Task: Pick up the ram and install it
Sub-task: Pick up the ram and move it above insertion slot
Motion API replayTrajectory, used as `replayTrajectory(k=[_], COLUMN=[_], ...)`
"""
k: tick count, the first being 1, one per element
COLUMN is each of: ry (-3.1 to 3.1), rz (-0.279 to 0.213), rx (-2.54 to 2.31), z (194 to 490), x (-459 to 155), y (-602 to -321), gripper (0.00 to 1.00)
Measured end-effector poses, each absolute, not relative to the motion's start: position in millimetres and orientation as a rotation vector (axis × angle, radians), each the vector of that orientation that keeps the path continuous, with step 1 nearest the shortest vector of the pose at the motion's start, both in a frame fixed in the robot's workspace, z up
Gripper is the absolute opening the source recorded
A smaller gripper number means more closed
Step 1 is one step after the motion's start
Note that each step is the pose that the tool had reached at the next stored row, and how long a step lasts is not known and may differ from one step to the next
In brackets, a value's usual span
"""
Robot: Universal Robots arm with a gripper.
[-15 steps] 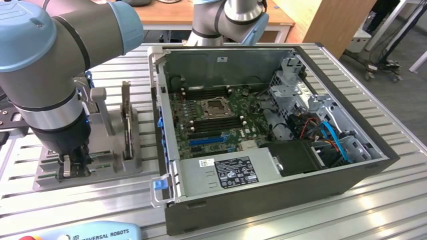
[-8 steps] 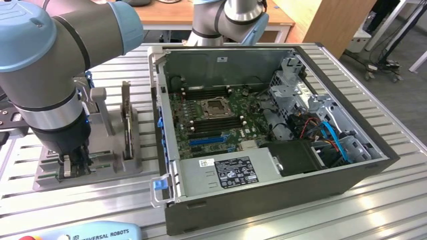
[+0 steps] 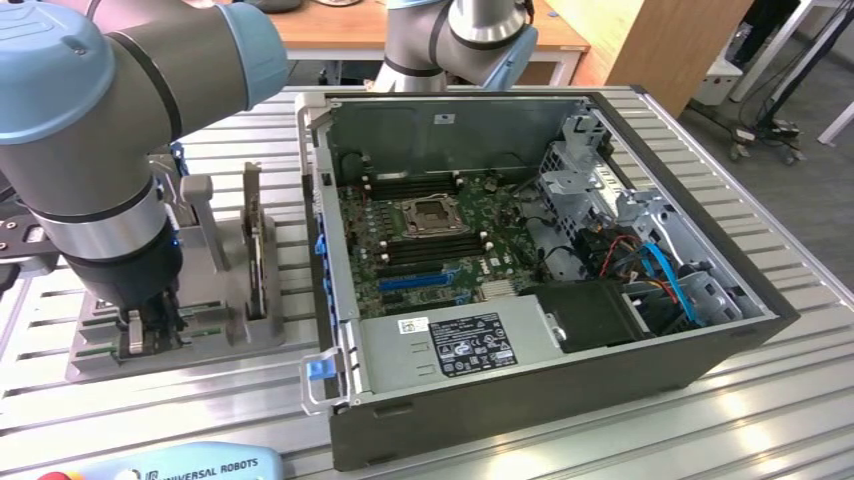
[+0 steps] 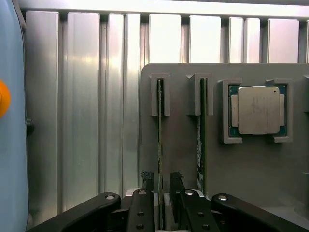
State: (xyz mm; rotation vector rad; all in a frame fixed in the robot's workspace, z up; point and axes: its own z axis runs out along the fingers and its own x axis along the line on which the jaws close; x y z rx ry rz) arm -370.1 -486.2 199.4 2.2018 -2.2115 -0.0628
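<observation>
The ram (image 4: 160, 125) stands on edge in a slot of the grey holder (image 4: 178, 159) beside the computer case (image 3: 561, 390). The gripper (image 4: 162, 181) straddles it, jaws partly closed and seemingly pinching its flat faces. It looks light, stiff and fragile, best held mid-length.

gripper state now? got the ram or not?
Gripper: down astride the ram, which stands on edge in the grey holder; whether it is gripping cannot be told.
</observation>
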Motion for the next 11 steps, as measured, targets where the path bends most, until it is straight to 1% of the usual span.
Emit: replayTrajectory(k=[11], ry=[-2.211], rz=[-0.063], rx=[2.202], z=[199.5], x=[-369.9], y=[-485.0], gripper=[0.27])
